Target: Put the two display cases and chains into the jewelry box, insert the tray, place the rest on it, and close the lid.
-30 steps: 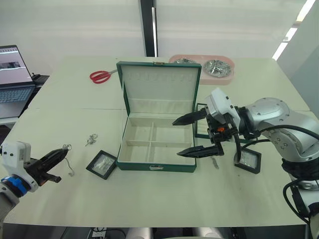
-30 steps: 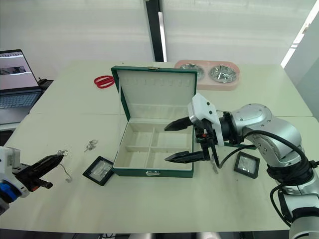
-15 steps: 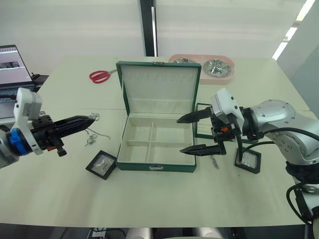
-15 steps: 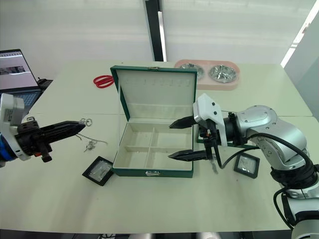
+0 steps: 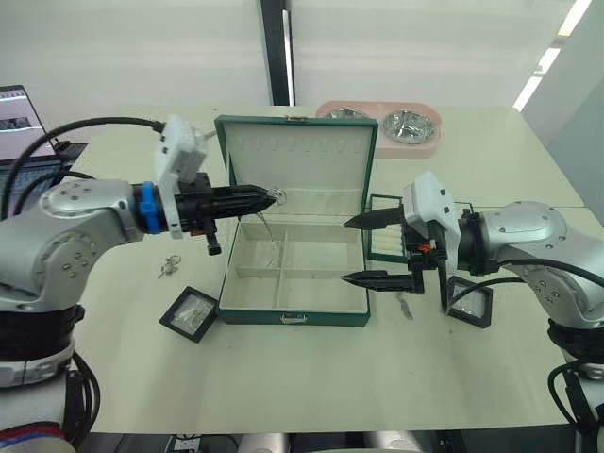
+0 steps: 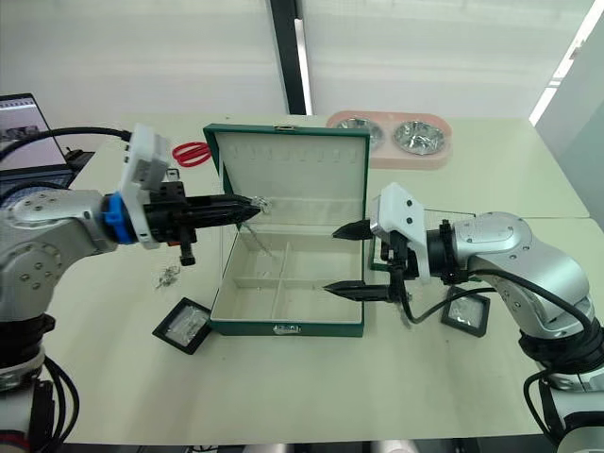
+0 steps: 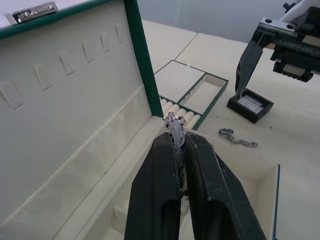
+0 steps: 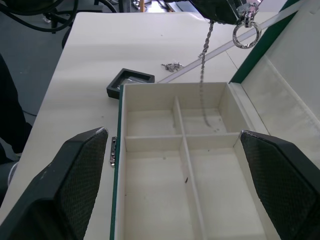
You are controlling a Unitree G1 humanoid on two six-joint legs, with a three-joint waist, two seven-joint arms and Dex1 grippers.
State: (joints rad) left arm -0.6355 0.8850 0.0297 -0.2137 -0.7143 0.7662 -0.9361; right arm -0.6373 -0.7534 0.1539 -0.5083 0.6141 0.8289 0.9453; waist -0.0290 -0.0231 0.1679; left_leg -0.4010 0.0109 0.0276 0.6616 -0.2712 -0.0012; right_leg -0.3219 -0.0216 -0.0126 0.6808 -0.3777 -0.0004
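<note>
**Lowering the first chain into the box**

Starting nearest the robot, one display case (image 5: 192,312) lies flat on the table (image 5: 283,377) just off the front left corner of the jewelry box (image 5: 293,274), and a second display case (image 5: 470,304) sits to the right of the box, beside the right arm. A loose chain (image 5: 406,309) lies between that case and the box, and another chain (image 5: 168,266) rests on the table to the left.

Over the right front part of the box hangs the right gripper (image 5: 359,250), fingers spread wide and holding nothing. Behind it, the tray (image 5: 387,241) waits on the table beside the box.

Farther back, the left gripper (image 5: 269,197) is pinched tight on a chain (image 5: 267,225), which dangles over the rear left compartment in front of the upright lid (image 5: 298,165).

To do this well, I judge the left arm should sink until the chain's tail pools on the lining, then release, so nothing drapes across a divider. The right arm should keep clear.
</note>
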